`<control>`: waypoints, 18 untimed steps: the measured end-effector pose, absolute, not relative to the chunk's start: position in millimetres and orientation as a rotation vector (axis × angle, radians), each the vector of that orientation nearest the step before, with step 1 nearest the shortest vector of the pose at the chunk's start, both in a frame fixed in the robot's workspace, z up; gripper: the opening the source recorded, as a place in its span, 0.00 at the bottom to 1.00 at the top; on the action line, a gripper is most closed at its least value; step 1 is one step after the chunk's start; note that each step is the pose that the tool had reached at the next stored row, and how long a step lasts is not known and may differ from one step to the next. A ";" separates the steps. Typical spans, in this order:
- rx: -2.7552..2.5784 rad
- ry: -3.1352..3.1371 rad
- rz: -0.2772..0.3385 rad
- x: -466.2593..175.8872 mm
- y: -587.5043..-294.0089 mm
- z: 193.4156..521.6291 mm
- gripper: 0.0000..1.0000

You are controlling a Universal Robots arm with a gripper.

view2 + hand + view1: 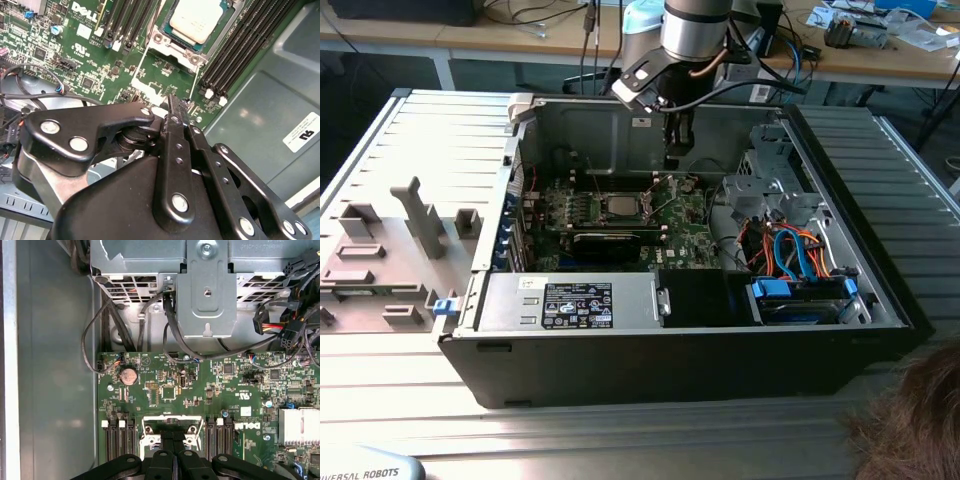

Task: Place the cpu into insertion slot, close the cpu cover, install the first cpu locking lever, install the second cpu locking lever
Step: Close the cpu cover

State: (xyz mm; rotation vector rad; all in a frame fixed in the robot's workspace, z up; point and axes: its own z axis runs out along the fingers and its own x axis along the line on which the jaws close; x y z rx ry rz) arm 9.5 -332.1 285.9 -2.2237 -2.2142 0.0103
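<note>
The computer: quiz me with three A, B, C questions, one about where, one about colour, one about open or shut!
1. Where is the cpu? A on the floor B in the socket on the motherboard C on a shelf
2. What colour is the motherboard? A green B red C white
3. The computer case is A shut B open C boxed up
Answers: 1 B, the silvery chip lies in the socket; 2 A, the board looks green in both wrist views; 3 B, the exterior view looks straight in at the board.
</note>
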 end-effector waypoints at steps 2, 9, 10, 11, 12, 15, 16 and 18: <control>-2.224 -2.214 0.010 10.8 -332.1 285.9 0.11; -2.224 -2.214 0.010 14.0 -332.1 285.9 0.11; -2.224 -2.214 0.010 14.7 -332.1 285.9 0.11; -2.224 -2.214 0.010 15.1 -332.1 285.9 0.11; -2.224 -2.214 0.010 15.5 -332.1 285.9 0.11; -2.224 -2.214 0.010 17.1 -332.1 285.9 0.11; -2.224 -2.214 0.010 17.5 -332.1 285.9 0.11; -2.224 -2.214 0.010 18.6 -332.1 285.9 0.11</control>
